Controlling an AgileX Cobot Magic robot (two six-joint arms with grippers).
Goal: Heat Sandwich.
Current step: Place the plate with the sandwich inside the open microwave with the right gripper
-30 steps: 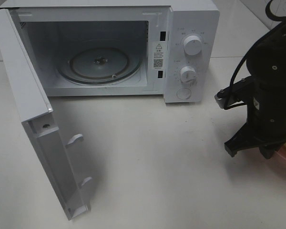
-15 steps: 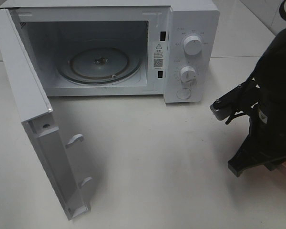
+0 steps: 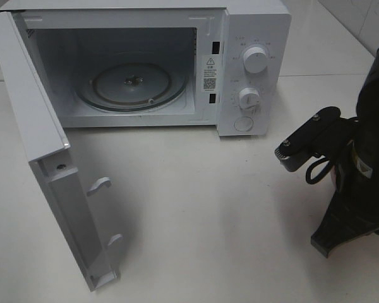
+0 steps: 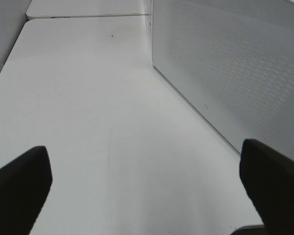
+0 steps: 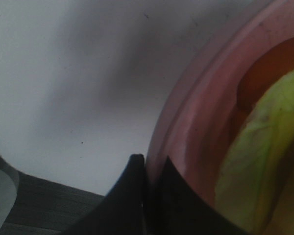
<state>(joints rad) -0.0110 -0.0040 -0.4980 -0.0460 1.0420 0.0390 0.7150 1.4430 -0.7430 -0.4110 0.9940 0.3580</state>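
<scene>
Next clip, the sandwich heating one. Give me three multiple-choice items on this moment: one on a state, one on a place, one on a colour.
1. How is the microwave door? A shut; B swung wide open; C taken off.
2. Where is the plate that carries the sandwich? A inside the microwave; B on the door; C at the tips of the right gripper.
3. What colour is the plate? A pink; B blue; C black.

Answers: B, the door stands wide and the glass turntable shows bare. C, the right wrist view shows the rim pinched in the closed jaws. A, the rim is plainly pink.
</scene>
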